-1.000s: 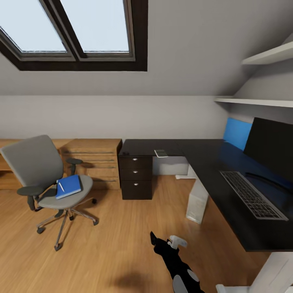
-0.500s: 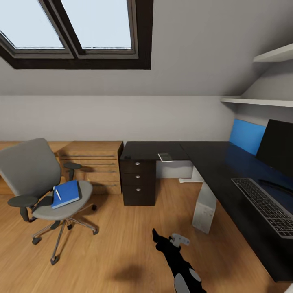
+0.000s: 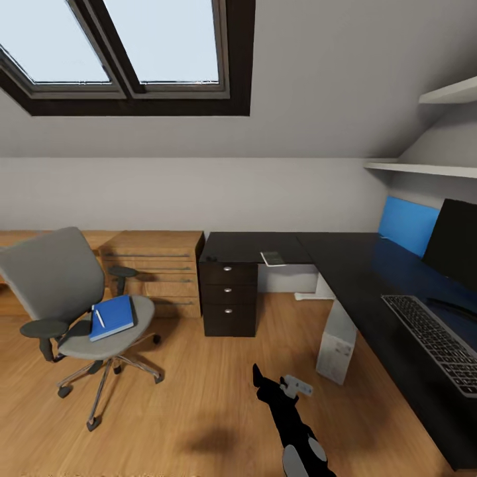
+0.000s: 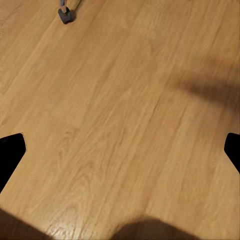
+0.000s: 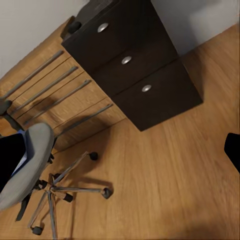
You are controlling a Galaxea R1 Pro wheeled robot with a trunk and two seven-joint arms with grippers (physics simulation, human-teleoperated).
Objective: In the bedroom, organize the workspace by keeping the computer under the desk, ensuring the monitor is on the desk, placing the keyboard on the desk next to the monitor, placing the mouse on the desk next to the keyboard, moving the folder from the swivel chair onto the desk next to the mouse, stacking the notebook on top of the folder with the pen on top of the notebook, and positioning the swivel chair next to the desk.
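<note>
The grey swivel chair [image 3: 76,308] stands on the wood floor at the left, apart from the desk [image 3: 331,255]. The blue folder [image 3: 112,317] lies on its seat, and the white pen [image 3: 99,318] lies on the folder. On the black desk's far corner lies a small thin dark notebook [image 3: 272,258]. The monitor [image 3: 457,245] and keyboard [image 3: 437,339] sit on the desk at the right. The grey computer [image 3: 336,344] stands under it. My right arm [image 3: 291,424] reaches forward low over the floor. The right gripper [image 5: 120,152] is open and faces the drawer unit [image 5: 135,65] and the chair seat [image 5: 30,160]. The left gripper [image 4: 120,152] is open over bare floor.
A light wooden dresser [image 3: 156,271] stands against the back wall between the chair and the black drawer unit [image 3: 228,298]. Wall shelves [image 3: 424,169] hang above the desk's right wing. A chair castor [image 4: 65,14] shows near the left gripper. Open floor lies between chair and desk.
The whole view has shifted as the camera moved: the desk, monitor and keyboard now sit farther right in frame. The chair, the folder and the things on the desk have not moved.
</note>
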